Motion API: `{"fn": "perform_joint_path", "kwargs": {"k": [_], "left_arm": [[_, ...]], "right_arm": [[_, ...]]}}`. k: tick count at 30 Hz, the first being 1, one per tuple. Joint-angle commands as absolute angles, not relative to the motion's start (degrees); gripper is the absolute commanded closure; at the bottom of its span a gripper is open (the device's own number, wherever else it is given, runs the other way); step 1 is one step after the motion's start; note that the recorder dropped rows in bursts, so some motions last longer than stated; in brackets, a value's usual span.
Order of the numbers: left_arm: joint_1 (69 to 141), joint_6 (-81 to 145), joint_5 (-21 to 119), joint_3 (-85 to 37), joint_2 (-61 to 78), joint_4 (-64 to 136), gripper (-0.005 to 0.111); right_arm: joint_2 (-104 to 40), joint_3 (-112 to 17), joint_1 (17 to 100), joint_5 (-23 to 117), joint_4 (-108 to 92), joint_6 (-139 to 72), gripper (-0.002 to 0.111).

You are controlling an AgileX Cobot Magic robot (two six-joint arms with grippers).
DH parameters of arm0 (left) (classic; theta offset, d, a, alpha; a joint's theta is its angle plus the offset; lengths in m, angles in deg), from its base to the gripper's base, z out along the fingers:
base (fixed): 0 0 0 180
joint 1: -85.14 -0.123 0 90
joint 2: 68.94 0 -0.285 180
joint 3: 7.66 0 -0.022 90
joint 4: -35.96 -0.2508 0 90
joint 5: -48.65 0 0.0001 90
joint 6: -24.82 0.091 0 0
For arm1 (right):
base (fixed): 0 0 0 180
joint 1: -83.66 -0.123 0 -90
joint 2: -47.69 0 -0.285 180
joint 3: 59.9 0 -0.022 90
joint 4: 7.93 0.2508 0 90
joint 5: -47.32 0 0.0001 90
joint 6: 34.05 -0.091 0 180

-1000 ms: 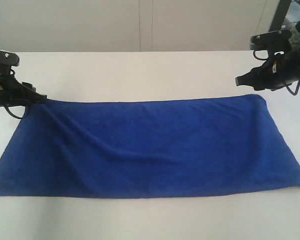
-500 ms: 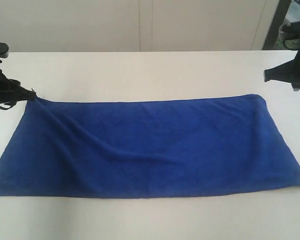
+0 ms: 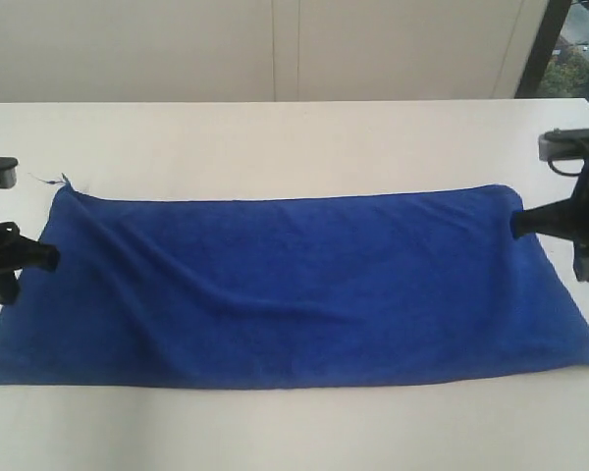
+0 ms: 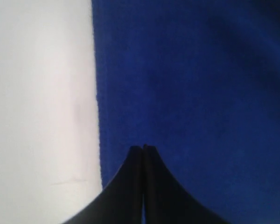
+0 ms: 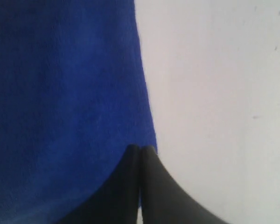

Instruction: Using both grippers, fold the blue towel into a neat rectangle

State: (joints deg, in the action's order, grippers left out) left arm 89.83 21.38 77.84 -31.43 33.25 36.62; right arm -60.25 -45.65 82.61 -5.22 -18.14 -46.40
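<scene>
There is one blue towel (image 3: 294,285), spread lengthwise across the middle of the table with soft ripples near its left end and a small thread tag (image 3: 51,180) at its far left corner. There are two grippers: the left gripper (image 3: 47,257) sits at the towel's left short edge and the right gripper (image 3: 518,224) at its right short edge, each with jaws pressed tight together, though I cannot tell if any cloth is pinched. The single white table (image 3: 275,137) stands before a pale panelled wall (image 3: 177,49), with a dark upright frame (image 3: 542,44) at the far right.
</scene>
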Motion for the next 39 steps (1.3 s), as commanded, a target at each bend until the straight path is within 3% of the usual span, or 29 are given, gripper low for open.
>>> {"fn": "perform_joint_path", "kwargs": {"k": [1, 9, 27, 39], "left_arm": [[93.4, 22.2, 75.4, -35.6, 32.0, 38.3, 0.107], [93.4, 22.0, 66.1, -41.7, 32.5, 38.3, 0.107], [93.4, 22.0, 63.7, -44.4, 32.5, 38.3, 0.107], [93.4, 22.0, 65.7, -44.4, 32.5, 38.3, 0.107]], "right_arm": [[-57.4, -37.5, 83.0, -1.4, -16.8, -45.8, 0.108], [-59.8, -30.3, 83.0, 8.7, -11.1, -43.1, 0.108], [-61.9, -30.0, 83.0, -2.0, -14.8, -46.3, 0.108], [-59.8, -30.2, 83.0, 4.4, -15.0, -47.4, 0.108]]}}
